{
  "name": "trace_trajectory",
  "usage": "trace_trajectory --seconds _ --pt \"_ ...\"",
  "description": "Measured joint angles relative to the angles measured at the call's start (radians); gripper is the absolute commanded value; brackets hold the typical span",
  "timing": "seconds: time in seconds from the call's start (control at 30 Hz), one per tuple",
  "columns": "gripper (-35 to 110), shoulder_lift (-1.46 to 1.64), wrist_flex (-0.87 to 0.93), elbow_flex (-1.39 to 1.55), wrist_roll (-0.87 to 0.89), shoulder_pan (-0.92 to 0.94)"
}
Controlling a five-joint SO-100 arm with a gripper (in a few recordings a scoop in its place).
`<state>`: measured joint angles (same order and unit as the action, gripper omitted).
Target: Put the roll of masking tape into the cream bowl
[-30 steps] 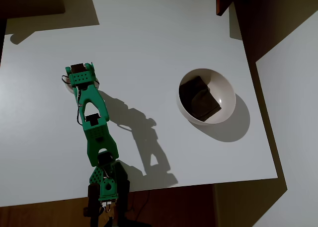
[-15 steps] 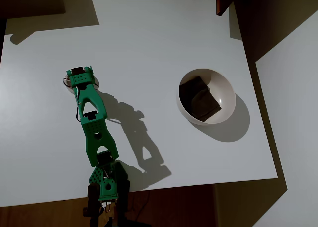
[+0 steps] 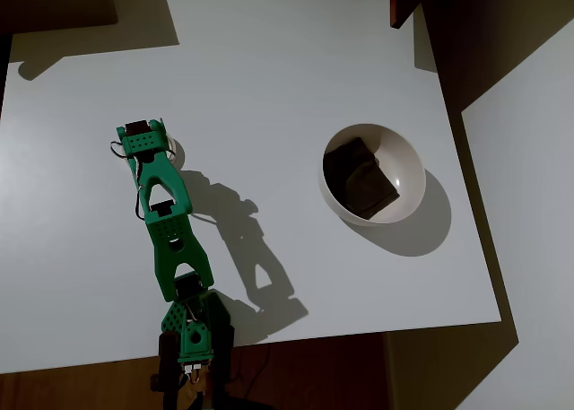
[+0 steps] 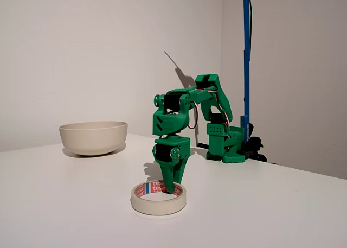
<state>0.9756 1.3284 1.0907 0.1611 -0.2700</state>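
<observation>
White table, flat tape ring

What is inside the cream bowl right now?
In the overhead view the bowl holds a dark blocky object, covering much of its floor. What lies under it is hidden. The tape is on the table, outside the bowl.

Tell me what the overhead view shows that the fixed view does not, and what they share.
The overhead view alone shows the dark blocky object lying inside the cream bowl. The fixed view alone shows the roll of masking tape lying flat on the table, with the gripper pointing down into its open centre. Both views show the green arm and the bowl.
</observation>
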Motion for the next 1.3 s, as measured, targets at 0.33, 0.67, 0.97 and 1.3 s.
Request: trace_trajectory --seconds 0.33,0.67,0.97,1.3 --pt "-8 0.140 0.100 -0.011 -0.003 0.002" --pt "-8 0.588 0.272 -0.041 0.003 0.008" --pt "-8 1.042 0.379 -0.051 0.060 0.140" --pt "-8 1.262 0.373 -0.129 0.018 0.583"
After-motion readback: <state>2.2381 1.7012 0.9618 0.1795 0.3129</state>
